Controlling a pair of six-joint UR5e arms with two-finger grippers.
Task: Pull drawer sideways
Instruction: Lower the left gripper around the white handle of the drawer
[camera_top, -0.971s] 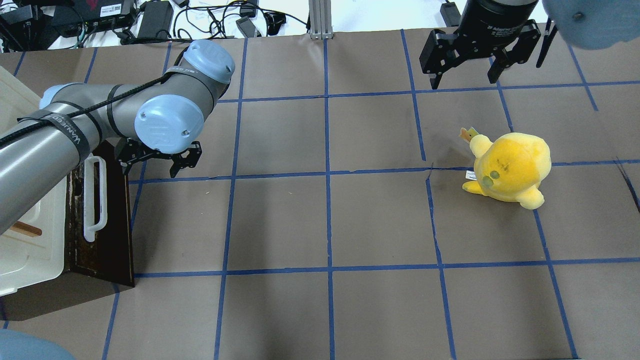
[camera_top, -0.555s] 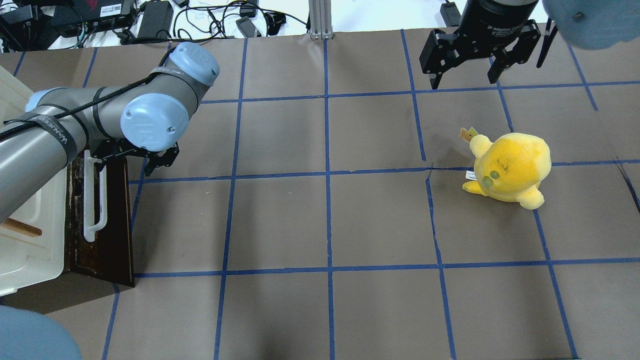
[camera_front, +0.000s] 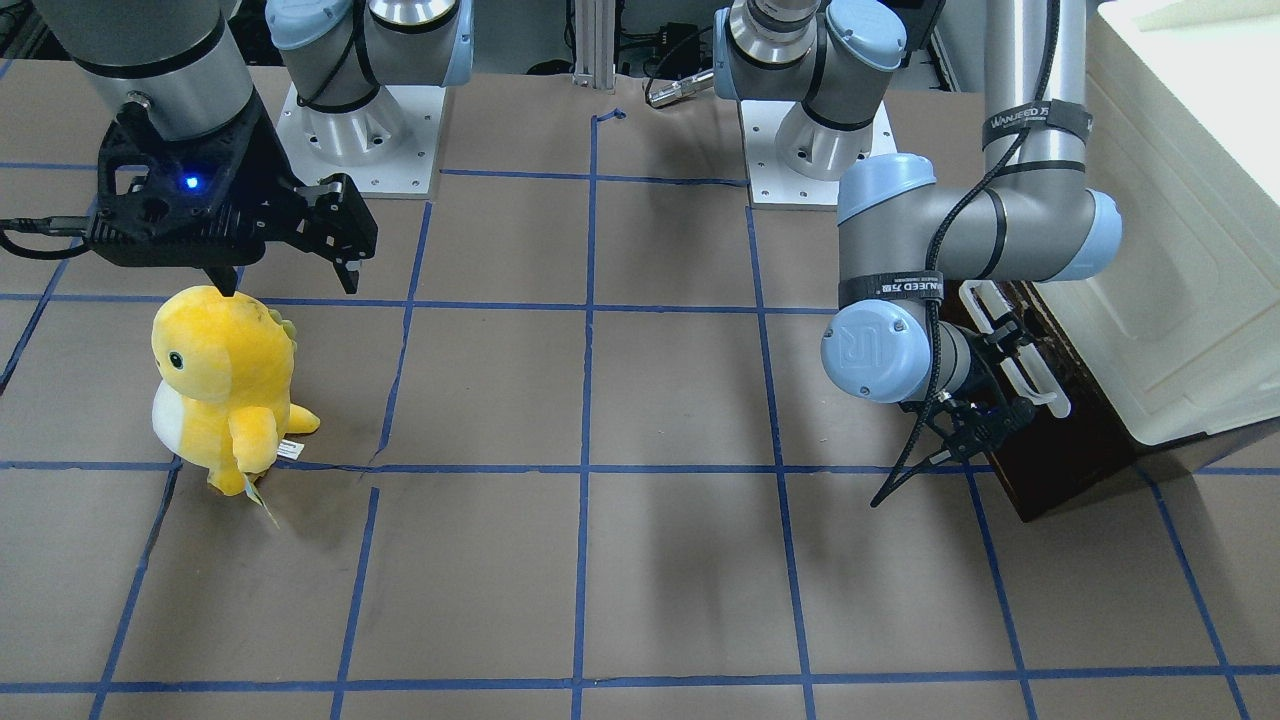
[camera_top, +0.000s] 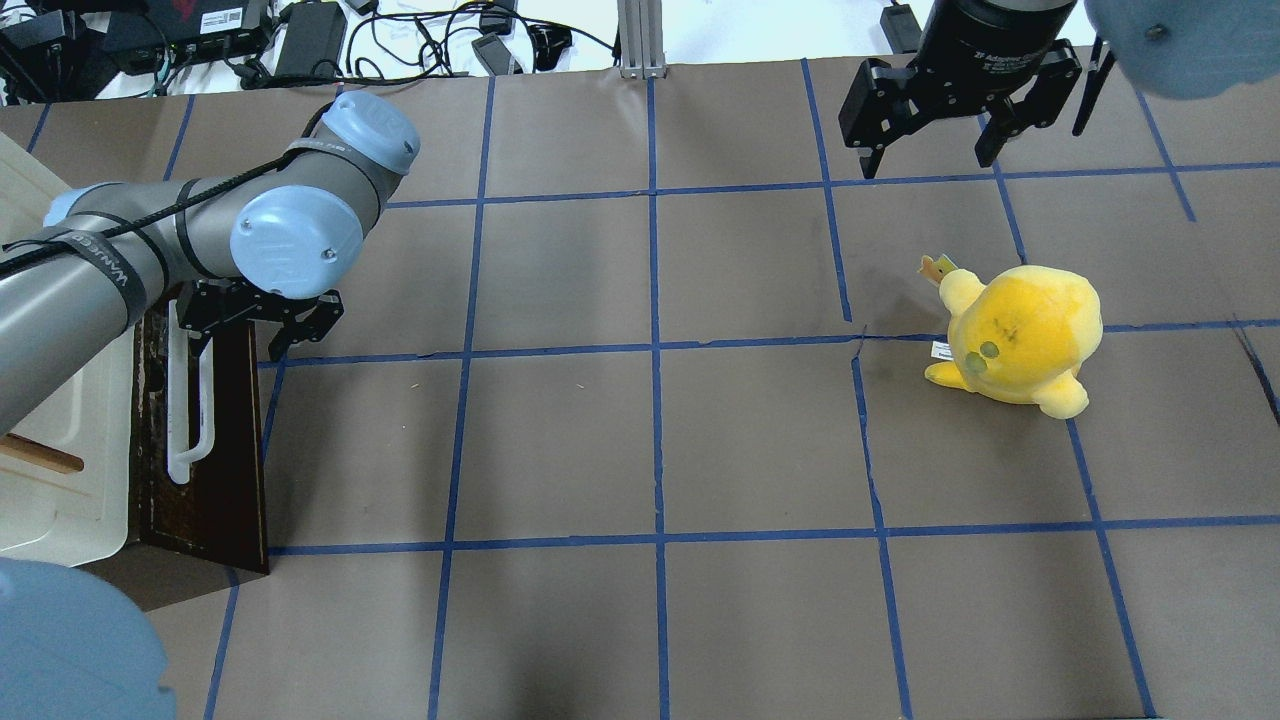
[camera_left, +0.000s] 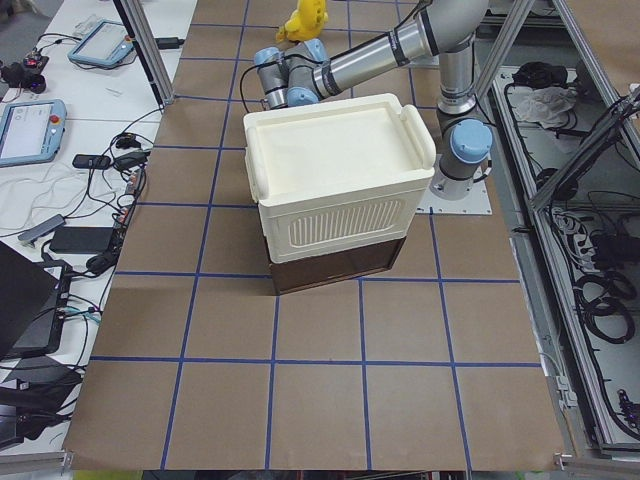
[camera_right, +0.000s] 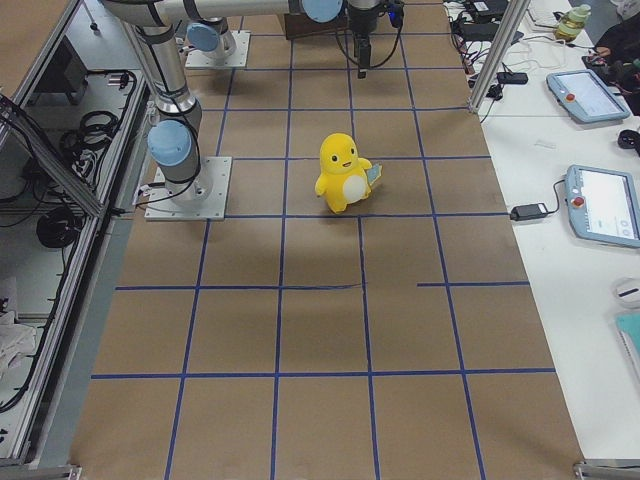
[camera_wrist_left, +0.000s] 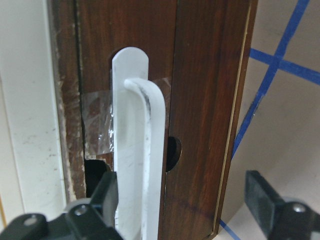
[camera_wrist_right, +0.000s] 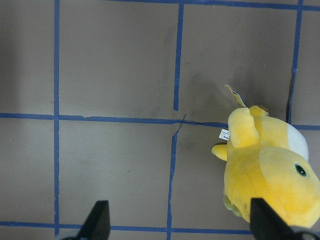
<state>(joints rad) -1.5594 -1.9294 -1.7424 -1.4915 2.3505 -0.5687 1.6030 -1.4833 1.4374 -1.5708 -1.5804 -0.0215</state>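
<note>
The drawer (camera_top: 225, 450) has a dark brown front and a long white bar handle (camera_top: 190, 400), and sits at the table's left edge under the cream-white cabinet (camera_top: 60, 480). My left gripper (camera_top: 245, 330) is open at the far end of the handle. In the left wrist view the handle (camera_wrist_left: 137, 150) stands between the jaws, close beside one finger (camera_wrist_left: 107, 195), with the other finger (camera_wrist_left: 265, 200) well apart over the drawer front's edge (camera_wrist_left: 200, 100). My right gripper (camera_top: 935, 140) is open and empty at the far right, above the table.
A yellow plush toy (camera_top: 1020, 335) stands on the right half of the table, just in front of the right gripper; it also shows in the right wrist view (camera_wrist_right: 270, 170). The brown table (camera_top: 650, 450) has a blue tape grid. Cables and boxes (camera_top: 300, 40) lie beyond the far edge.
My left arm has swung left toward the drawer, and its open gripper has gone from beside the drawer front to around the far end of the handle. The right arm has not moved.
</note>
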